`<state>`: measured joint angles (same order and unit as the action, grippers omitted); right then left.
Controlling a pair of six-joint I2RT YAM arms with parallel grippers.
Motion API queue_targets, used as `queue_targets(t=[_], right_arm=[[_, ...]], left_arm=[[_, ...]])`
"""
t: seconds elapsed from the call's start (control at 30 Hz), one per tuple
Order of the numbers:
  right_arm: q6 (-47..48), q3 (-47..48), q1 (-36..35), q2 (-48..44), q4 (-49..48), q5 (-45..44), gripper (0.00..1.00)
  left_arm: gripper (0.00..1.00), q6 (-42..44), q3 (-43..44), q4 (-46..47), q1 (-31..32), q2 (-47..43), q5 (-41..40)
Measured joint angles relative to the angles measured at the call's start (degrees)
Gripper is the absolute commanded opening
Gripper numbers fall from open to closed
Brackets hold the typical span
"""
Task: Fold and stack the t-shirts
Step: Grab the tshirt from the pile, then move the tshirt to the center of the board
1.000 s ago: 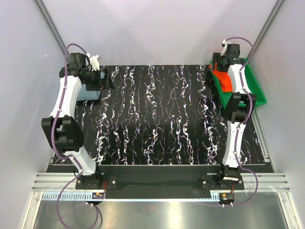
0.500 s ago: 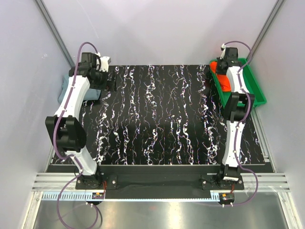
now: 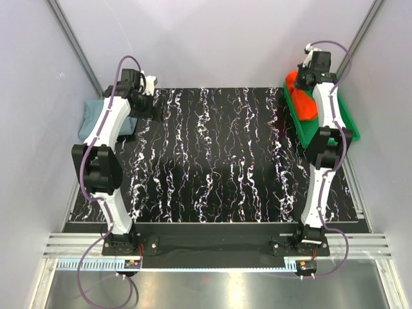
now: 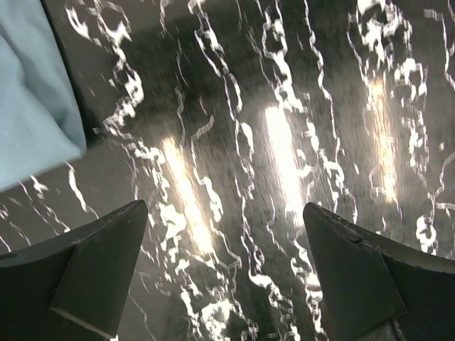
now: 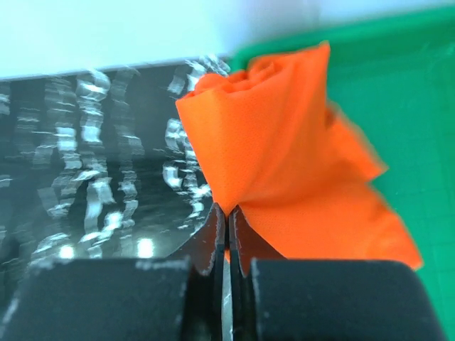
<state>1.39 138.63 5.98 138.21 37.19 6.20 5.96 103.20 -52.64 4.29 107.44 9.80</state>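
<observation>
A black table [image 3: 212, 161] veined with white marbling fills the cell, closed in by pale walls on three sides, with slanted metal posts [image 3: 71, 38] in the far corners and ribbed aluminium rails [image 3: 212, 246] along the near edge where both arms are bolted. A green tray [image 3: 347, 122] sits on the far right edge of the table. The orange-red t-shirt [image 3: 301, 102] lies bunched at the tray's far end, spilling over its inner rim toward the marbling. The grey-blue t-shirt [image 3: 95, 119] lies folded flat at the far left edge of the table, apparently overhanging it, though the left arm covers part of it. The left arm rises from its base, bends at the elbow and reaches to the far left, its gripper [image 4: 224, 209] hanging over bare marbling just beside the grey-blue cloth with the fingers spread wide and nothing between them. The right arm stretches almost straight to the far right corner, where the right gripper [image 5: 226, 213] has its fingers pressed together on a fold of the orange-red shirt, which stands up in a peak from the pinch.
</observation>
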Motion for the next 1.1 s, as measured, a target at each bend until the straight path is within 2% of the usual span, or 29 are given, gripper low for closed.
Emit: queue_targets(t=[0.23, 0.37, 0.57, 0.73, 0.8, 0.87, 1.0, 1.1], right_arm=[[0.76, -9.97, -3.67, -18.01, 0.42, 8.09, 0.0], [1.84, -12.85, -8.52, -23.8, 1.16, 13.49, 0.0], [4.46, -13.75, -17.84, -23.06, 7.02, 23.45, 0.0], [6.12, -13.57, -24.24, -19.19, 10.23, 29.94, 0.0], [6.8, -13.16, -26.29, -17.57, 11.15, 32.41, 0.05], [7.32, -13.07, -27.43, -16.59, 11.69, 33.62, 0.07], [9.57, -15.13, -27.19, -16.22, 12.17, 32.7, 0.03], [10.93, -21.73, -25.46, -17.49, 10.21, 30.97, 0.01]], left_arm=[[0.99, -2.38, 6.84, 2.12, -0.63, 5.79, 0.5], [0.99, -3.34, 12.26, 2.51, -0.37, 9.7, 0.22], [0.99, -4.15, 17.22, 3.06, 1.2, 11.06, -2.21], [0.99, -4.37, 17.57, 3.45, 1.6, 10.8, -4.22], [0.99, -4.37, 17.42, 3.41, 1.6, 10.62, -4.52], [0.99, -4.37, 17.16, 3.41, 1.53, 10.19, -4.68], [0.99, -4.35, 16.44, 3.37, 1.44, 9.11, -4.68], [0.99, -4.35, 15.72, 3.28, 1.44, 8.52, -4.66]])
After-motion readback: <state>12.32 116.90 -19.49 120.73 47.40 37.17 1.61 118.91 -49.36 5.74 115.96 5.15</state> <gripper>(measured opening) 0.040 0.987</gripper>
